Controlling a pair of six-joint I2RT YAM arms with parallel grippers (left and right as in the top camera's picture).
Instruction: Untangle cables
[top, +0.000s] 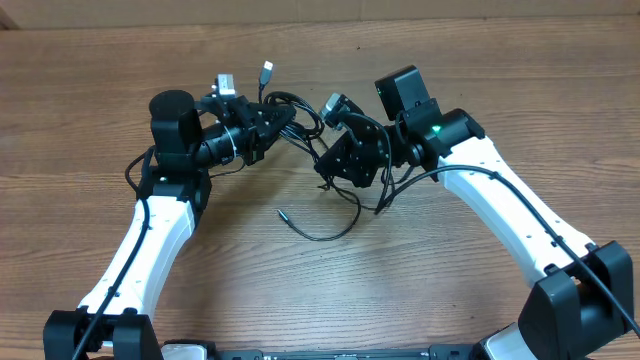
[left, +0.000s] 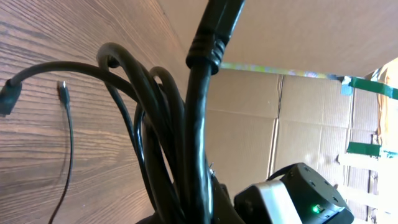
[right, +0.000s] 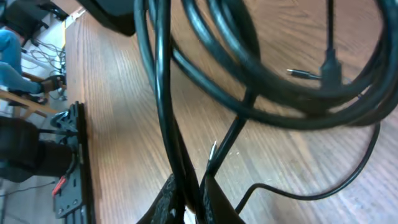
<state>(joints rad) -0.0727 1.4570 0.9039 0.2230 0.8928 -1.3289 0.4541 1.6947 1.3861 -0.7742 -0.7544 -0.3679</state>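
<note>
Black cables (right: 186, 93) are looping close across the right wrist view. Right fingers (right: 217, 205) are pinching one strand and left fingers (top: 265, 122) are clamping the bundle. Between them the snarl is bunching unresolved over the table (top: 420, 290), with more than one plug end free.

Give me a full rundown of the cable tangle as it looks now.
The cables are thin, glossy black cords, looped over one another in a knot strung over the wooden table between the left gripper and right gripper, both shut on strands. A silver plug sticks up; one loose loop trails onto the table, ending in a small plug.
</note>
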